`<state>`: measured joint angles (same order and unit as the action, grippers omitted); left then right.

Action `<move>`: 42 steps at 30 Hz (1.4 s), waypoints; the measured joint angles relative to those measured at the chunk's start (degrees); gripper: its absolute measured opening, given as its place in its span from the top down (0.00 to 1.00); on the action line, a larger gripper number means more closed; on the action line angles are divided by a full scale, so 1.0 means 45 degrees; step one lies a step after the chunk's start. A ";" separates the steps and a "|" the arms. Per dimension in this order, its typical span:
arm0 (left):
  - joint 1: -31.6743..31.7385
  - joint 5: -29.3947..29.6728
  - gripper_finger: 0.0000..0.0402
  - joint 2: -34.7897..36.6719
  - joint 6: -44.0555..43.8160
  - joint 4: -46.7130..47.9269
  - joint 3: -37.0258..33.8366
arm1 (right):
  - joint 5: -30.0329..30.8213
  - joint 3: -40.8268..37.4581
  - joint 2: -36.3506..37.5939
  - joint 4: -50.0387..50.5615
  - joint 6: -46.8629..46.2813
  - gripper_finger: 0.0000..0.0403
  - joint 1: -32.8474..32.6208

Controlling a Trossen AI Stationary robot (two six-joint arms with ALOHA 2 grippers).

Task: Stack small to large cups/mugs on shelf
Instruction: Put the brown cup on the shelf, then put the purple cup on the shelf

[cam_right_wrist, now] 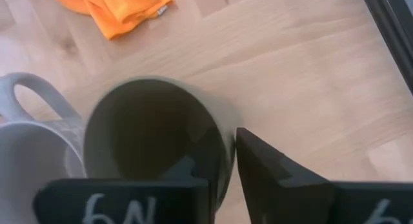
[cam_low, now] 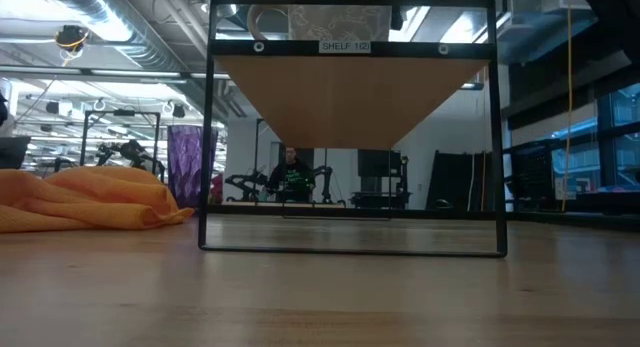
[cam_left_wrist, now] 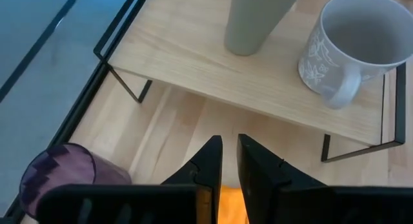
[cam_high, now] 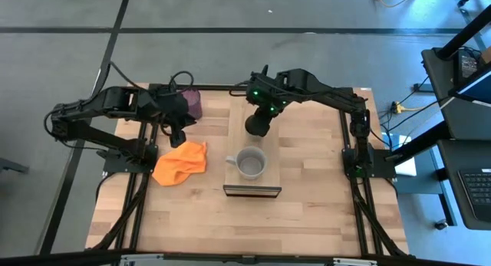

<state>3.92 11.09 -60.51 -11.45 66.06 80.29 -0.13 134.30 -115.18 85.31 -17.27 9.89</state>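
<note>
The light-wood shelf (cam_high: 239, 116) stands mid-table on a dark wire frame (cam_low: 350, 249). The grey mug (cam_high: 251, 162) stands upright on its near part and also shows in the left wrist view (cam_left_wrist: 355, 43). My right gripper (cam_high: 258, 124) is shut on the olive-green cup (cam_right_wrist: 155, 133) over the shelf's far part, beside the mug (cam_right_wrist: 32, 143). The purple tumbler (cam_high: 192, 105) stands on the table at the far left, left of the shelf (cam_low: 190, 167). My left gripper (cam_left_wrist: 230, 161) is slightly open and empty, above the table between the tumbler (cam_left_wrist: 58, 179) and the shelf (cam_left_wrist: 193, 56). My right gripper pinches the olive-green cup's wall at its rim (cam_right_wrist: 222, 143), one finger inside the cup and one finger (cam_right_wrist: 271, 166) outside. The fingers come from above, pointing down. The cup is upright; in the left wrist view its base (cam_left_wrist: 244, 51) is at the shelf top, touching or not I cannot tell.
An orange cloth (cam_high: 180, 162) lies crumpled on the table left of the shelf, near my left gripper; it also shows in the low view (cam_low: 90, 197). Bare tabletop lies near and right of the shelf.
</note>
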 joint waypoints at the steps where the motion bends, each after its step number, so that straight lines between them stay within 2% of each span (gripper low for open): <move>1: 0.0002 0.0007 0.90 -0.0002 0.0035 -0.0003 0.0000 | -0.0001 -0.0003 0.0000 -0.0079 -0.0055 0.85 -0.0005; 7: 0.0004 0.0039 0.90 -0.0015 0.0296 0.0000 0.0000 | -0.0012 -0.0005 0.0000 -0.0761 -0.0135 0.81 -0.0005; 21: 0.0019 0.0499 0.90 -0.0015 0.0482 0.0058 0.0000 | 0.0025 -0.0024 0.0076 -0.0159 -0.0116 0.81 -0.0013; 26: 0.0019 0.0512 0.90 0.0057 0.0475 -0.0023 0.0000 | 0.0843 0.0155 0.0443 -0.0321 0.0009 0.81 -0.0010; 34: 0.0019 0.2807 0.90 0.0060 0.0570 -0.0050 0.0000 | 0.0935 0.0141 0.1010 -0.1197 0.0245 0.81 0.0025; 39: 0.0164 0.2406 0.90 -0.0033 -0.0246 0.0287 0.0000 | 0.1049 0.0142 0.1529 -0.2105 0.0299 0.81 0.0071; 42: 0.0953 0.2446 0.90 -0.0049 -0.0405 0.0748 -0.0078 | 0.1103 0.0146 0.1971 -0.2328 0.0336 0.81 0.0212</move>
<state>8.21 22.10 -60.73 -13.27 69.43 79.94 4.83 134.96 -106.30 74.83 -15.76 10.84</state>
